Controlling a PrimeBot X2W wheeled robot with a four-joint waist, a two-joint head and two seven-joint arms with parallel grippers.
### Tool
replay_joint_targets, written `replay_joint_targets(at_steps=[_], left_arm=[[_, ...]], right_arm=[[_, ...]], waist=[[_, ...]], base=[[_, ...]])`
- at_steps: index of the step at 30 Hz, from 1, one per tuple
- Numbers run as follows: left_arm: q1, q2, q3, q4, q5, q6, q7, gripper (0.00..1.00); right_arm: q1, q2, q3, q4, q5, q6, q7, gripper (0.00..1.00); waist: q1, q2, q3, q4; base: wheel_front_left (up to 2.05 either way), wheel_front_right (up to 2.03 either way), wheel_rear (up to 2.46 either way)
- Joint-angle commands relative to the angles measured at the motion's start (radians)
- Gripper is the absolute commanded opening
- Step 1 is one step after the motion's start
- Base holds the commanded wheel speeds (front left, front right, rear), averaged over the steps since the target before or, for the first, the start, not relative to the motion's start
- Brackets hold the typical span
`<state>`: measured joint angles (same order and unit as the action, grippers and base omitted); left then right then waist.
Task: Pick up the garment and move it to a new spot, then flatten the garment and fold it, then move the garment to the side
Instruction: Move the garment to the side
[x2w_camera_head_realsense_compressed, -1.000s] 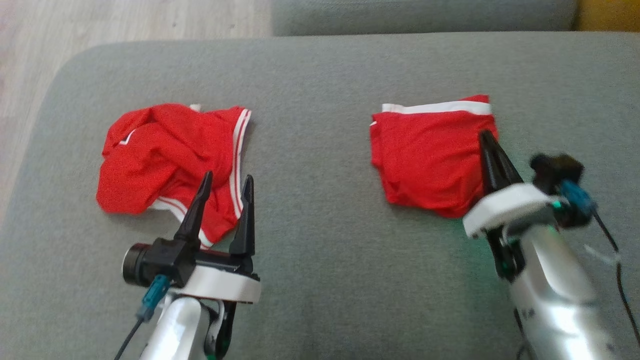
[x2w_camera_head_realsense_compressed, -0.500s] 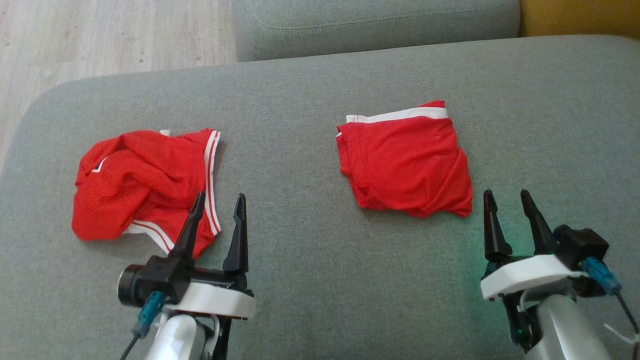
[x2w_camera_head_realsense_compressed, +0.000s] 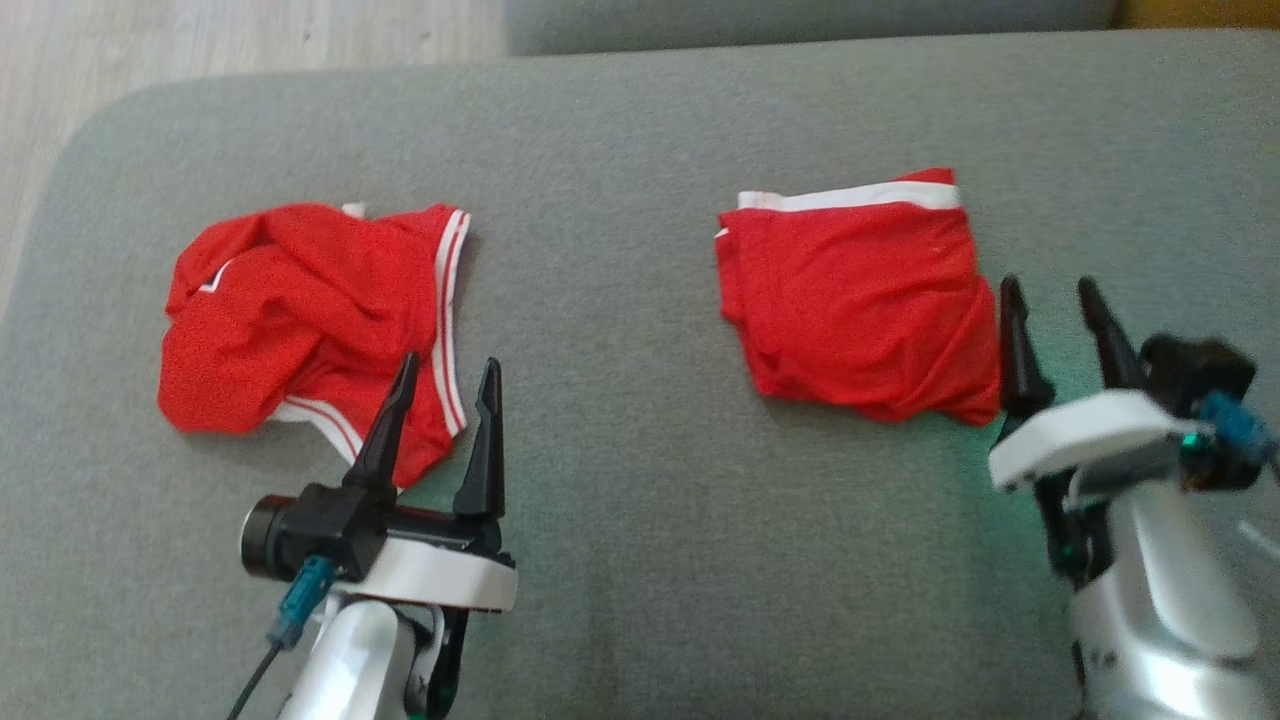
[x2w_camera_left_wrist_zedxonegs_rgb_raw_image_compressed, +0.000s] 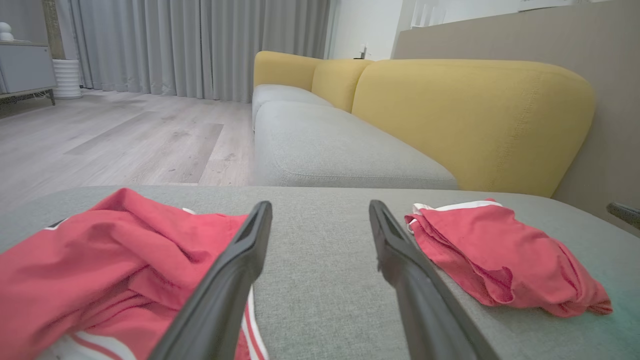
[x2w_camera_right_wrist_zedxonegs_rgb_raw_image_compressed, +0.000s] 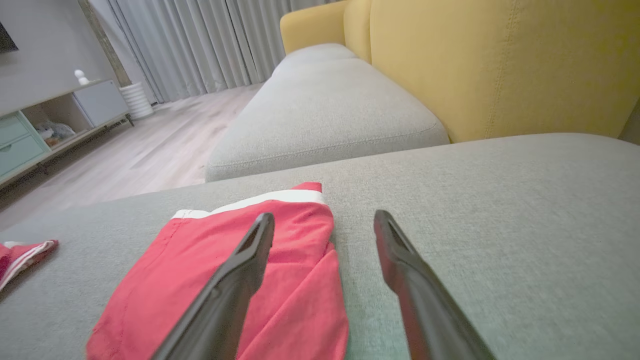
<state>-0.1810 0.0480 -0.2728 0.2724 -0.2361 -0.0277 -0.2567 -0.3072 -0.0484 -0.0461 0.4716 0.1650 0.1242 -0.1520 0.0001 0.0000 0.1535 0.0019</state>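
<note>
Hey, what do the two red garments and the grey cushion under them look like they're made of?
Crumpled red garment: thin, soft cloth, probably a sporty synthetic knit; matte, slumping in loose folds, white striped trim. Folded red garment: similar light knit, matte, soft creases, white band along one edge. Grey cushion: woven upholstery fabric, matte, with a visible coarse weave.

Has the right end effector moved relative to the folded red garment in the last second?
Yes. The right end effector was shut over the folded red garment's right edge; now it is open and shifted right, alongside that edge.
</note>
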Motion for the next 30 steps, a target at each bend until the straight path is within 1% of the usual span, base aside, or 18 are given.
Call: replay_joint_targets(at_steps=[1, 6, 12, 16, 17, 19, 22, 27, 30], left_arm=[[-0.047, 0.002, 0.020, -0.030, 0.011, -0.005, -0.005, 1.00], [-0.063, 0.002, 0.010, -0.025, 0.007, -0.006, -0.005, 1.00], [-0.077, 0.002, 0.002, -0.025, 0.002, -0.004, -0.005, 1.00], [-0.077, 0.002, 0.007, -0.030, 0.002, -0.001, -0.005, 1.00], [-0.075, 0.002, 0.014, -0.031, 0.005, 0.000, -0.005, 1.00], [-0.076, 0.002, 0.021, -0.030, 0.009, 0.000, -0.005, 1.00], [-0.080, 0.002, 0.028, -0.034, 0.009, -0.001, -0.005, 1.00], [-0.080, 0.002, 0.027, -0.043, 0.004, -0.001, -0.005, 1.00], [-0.083, 0.002, 0.026, -0.047, 0.002, -0.002, -0.005, 1.00]], right_arm=[[-0.077, -0.002, -0.010, 0.004, -0.025, 0.007, 0.030, 1.00], [-0.180, -0.002, -0.070, 0.140, -0.037, 0.007, 0.125, 1.00], [-0.263, -0.002, -0.072, 0.309, -0.059, 0.007, 0.223, 1.00], [-0.294, -0.002, -0.052, 0.409, -0.099, 0.007, 0.289, 1.00], [-0.310, -0.006, -0.027, 0.436, -0.114, 0.007, 0.305, 0.00], [-0.329, -0.025, 0.001, 0.443, -0.120, 0.007, 0.302, 0.00], [-0.362, -0.090, 0.030, 0.437, -0.123, 0.007, 0.293, 0.00], [-0.390, -0.254, 0.097, 0.425, -0.144, 0.007, 0.310, 0.00], [-0.390, -0.370, 0.144, 0.429, -0.164, 0.007, 0.319, 0.00]], waist=[[-0.0001, 0.0000, 0.031, 0.030], [-0.0001, 0.0000, 0.062, 0.065], [-0.0001, 0.0000, 0.086, 0.094], [-0.0001, 0.0000, 0.093, 0.095], [-0.0001, 0.0000, 0.093, 0.088], [-0.0001, 0.0000, 0.091, 0.079], [-0.0001, 0.0000, 0.088, 0.067], [-0.0001, 0.0000, 0.088, 0.056], [-0.0001, 0.0000, 0.093, 0.057]], base=[[0.00, 0.00, 0.00], [0.00, 0.00, 0.00], [0.00, 0.00, 0.00], [0.00, 0.00, 0.00], [0.00, 0.00, 0.00], [0.00, 0.00, 0.00], [0.00, 0.00, 0.00], [0.00, 0.00, 0.00], [0.00, 0.00, 0.00]])
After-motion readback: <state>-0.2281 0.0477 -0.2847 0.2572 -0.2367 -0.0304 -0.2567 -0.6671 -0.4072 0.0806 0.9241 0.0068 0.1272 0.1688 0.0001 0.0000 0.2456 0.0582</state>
